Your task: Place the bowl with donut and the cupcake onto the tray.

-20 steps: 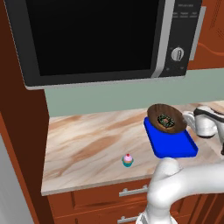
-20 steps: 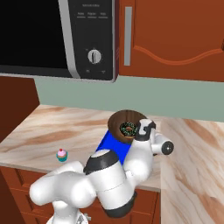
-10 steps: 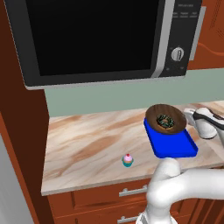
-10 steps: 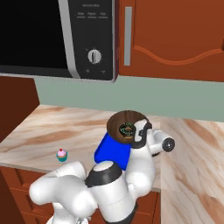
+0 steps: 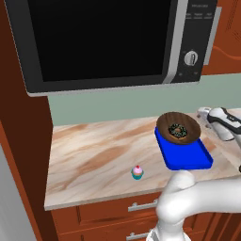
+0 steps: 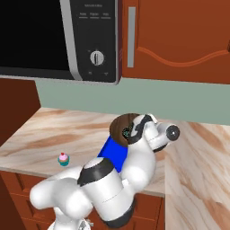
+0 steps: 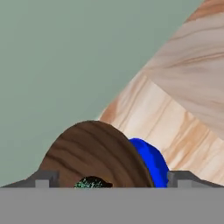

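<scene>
The tool now stands released, its jaws spread wide of the bowl, which has come to rest with the donut on the tray's far end, right of centre. The cupcake stays on the counter, lower centre.

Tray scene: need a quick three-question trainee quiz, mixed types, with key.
1. True or false: the bowl sits at the far end of the blue tray.
2. Where is the cupcake?
A. inside the bowl
B. on the counter near its front edge, left of the tray
C. on the tray
3. Fill in: the donut lies in the ____.

Key
1. True. Both base views show the bowl on the tray's far end.
2. B. It stands alone on the counter, apart from the tray.
3. bowl. The gripper has its fingertips spread clear of the bowl's rim.
</scene>
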